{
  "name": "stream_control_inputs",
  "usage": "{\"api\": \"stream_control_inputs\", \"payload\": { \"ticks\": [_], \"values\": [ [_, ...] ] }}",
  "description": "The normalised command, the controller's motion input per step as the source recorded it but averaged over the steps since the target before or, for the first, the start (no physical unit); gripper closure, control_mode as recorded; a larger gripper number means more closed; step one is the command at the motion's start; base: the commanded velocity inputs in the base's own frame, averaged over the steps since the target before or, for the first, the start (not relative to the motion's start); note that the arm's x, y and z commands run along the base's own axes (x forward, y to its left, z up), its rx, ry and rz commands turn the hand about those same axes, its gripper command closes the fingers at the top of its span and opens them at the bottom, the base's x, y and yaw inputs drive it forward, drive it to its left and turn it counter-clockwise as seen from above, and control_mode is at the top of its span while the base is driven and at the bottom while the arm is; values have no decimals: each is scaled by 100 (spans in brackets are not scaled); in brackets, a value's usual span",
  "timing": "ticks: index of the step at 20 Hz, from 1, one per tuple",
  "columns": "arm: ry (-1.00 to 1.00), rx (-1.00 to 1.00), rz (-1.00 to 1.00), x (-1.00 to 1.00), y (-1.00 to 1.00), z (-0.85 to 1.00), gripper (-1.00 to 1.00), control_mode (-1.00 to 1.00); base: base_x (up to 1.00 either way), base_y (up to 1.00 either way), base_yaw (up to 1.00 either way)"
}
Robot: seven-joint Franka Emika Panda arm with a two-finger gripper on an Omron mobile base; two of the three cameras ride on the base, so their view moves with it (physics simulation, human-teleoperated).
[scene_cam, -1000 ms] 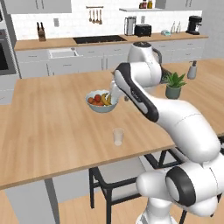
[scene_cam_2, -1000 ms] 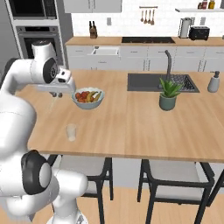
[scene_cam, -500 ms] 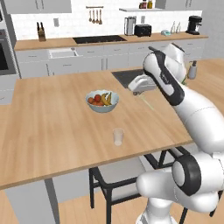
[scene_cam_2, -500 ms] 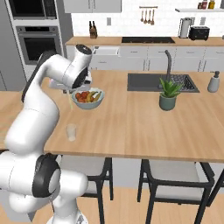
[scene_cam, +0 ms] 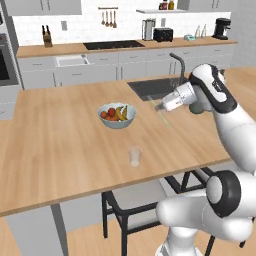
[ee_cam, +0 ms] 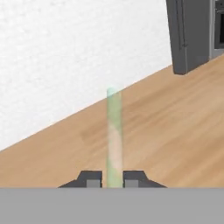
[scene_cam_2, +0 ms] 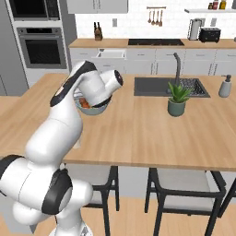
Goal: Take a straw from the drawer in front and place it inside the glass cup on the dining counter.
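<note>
One straw (ee_cam: 114, 135) pinched in your gripper (ee_cam: 113, 179), arm over the dining counter (scene_cam: 65, 145), glass cup (scene_cam: 134, 156) near the fruit bowl (scene_cam: 116, 116).

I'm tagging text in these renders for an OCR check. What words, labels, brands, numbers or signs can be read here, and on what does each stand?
None: no readable text in any view.
Toaster, coffee machine, oven: plain fronts, no readable marks.
Shelf bottles: too small to tell.
Glass cup, fruit bowl, straw: unmarked.
</note>
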Motion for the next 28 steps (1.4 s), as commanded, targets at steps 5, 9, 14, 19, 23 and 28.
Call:
{"api": "stream_control_inputs", "payload": {
  "ticks": [5, 9, 14, 19, 23, 28],
  "values": [
    [-12, 33, 38, -2, 12, -23, 100, -100, 0, 0, 0],
    [-7, 28, 31, 15, 19, -37, 100, -100, 0, 0, 0],
    [-8, 24, 24, 62, 4, -34, 100, -100, 0, 0, 0],
    [-3, 13, 13, 45, 20, -31, 100, -100, 0, 0, 0],
    [0, 4, 0, 27, 10, -32, 100, -100, 0, 0, 0],
    [0, 0, 0, 4, 5, -24, 100, -100, 0, 0, 0]
  ]
}}
